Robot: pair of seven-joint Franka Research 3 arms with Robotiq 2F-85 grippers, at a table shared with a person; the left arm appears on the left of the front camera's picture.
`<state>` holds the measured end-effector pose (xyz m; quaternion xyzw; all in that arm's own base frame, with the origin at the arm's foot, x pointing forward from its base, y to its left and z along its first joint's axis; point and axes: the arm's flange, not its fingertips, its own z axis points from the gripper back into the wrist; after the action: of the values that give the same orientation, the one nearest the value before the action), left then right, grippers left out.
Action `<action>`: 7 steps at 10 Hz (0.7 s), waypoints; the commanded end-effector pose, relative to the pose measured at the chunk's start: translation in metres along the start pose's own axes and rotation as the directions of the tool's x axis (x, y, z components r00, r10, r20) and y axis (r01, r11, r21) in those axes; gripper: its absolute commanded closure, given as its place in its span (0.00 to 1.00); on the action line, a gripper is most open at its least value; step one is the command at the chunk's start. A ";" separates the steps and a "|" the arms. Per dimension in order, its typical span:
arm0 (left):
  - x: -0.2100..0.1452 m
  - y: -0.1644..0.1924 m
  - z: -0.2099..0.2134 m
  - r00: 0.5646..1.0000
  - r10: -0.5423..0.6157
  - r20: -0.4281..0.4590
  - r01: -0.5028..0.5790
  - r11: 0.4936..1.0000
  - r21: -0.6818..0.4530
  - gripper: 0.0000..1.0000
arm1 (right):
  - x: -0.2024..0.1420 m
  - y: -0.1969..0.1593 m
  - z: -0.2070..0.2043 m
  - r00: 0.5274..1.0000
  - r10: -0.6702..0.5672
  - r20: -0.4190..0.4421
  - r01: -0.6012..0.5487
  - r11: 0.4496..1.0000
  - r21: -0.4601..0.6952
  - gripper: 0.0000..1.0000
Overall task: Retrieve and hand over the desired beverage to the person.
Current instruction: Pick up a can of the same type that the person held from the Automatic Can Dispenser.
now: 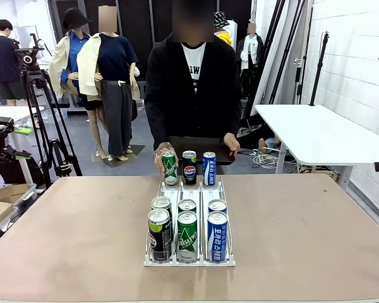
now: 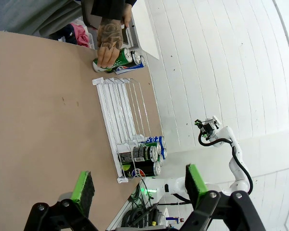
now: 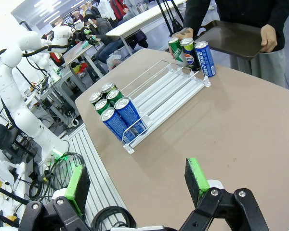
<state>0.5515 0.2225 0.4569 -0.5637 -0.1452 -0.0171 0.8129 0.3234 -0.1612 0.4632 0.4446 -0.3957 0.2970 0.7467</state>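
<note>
The person [image 1: 189,88] stands at the far side of the table, holding a dark tray [image 1: 199,148] in one hand. Their other hand [image 1: 160,158] rests on a green can [image 1: 169,168] at the far end of a white wire rack [image 1: 188,189]. Beside that can stand a black Pepsi can [image 1: 189,167] and a blue can [image 1: 209,168]. Several more cans [image 1: 187,227] fill the rack's near end. My left gripper [image 2: 138,187] and my right gripper [image 3: 137,182] are both open and hold nothing, high above the table and well back from the rack [image 3: 159,94].
The brown table [image 1: 303,227] is bare on both sides of the rack. A white table [image 1: 322,129] stands at the far right. A tripod with a camera [image 1: 35,82] stands at the far left. The left arm [image 3: 19,48] shows beyond the table edge.
</note>
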 end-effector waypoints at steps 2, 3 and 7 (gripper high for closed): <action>0.000 -0.001 0.000 1.000 0.004 0.003 -0.004 1.000 0.003 0.00 | 0.001 -0.001 -0.001 1.000 -0.003 0.011 0.003 1.000 0.004 0.00; 0.000 -0.001 0.000 1.000 0.004 0.003 -0.004 1.000 0.003 0.00 | 0.001 -0.001 -0.001 1.000 -0.003 0.011 0.003 1.000 0.004 0.00; 0.000 -0.001 0.000 1.000 0.004 0.003 -0.004 1.000 0.003 0.00 | 0.001 -0.001 -0.001 1.000 -0.003 0.011 0.003 1.000 0.004 0.00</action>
<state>0.5515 0.2225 0.4569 -0.5637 -0.1452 -0.0171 0.8129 0.3234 -0.1612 0.4632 0.4446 -0.3957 0.2970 0.7467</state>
